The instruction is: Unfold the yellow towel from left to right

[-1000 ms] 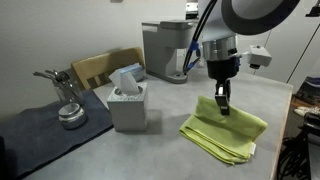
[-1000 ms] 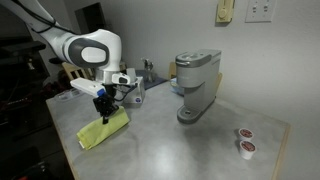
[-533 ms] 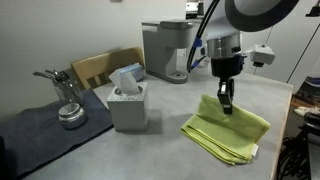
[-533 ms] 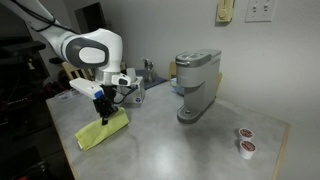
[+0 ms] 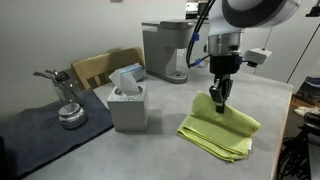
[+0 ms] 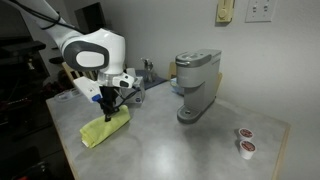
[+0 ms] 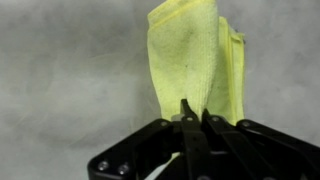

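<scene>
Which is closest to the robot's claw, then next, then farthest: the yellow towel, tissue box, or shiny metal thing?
In an exterior view:
1. yellow towel: right under the gripper, pinched in it.
2. tissue box: off to the side, in the middle.
3. shiny metal thing: far end, on the dark mat.
</scene>
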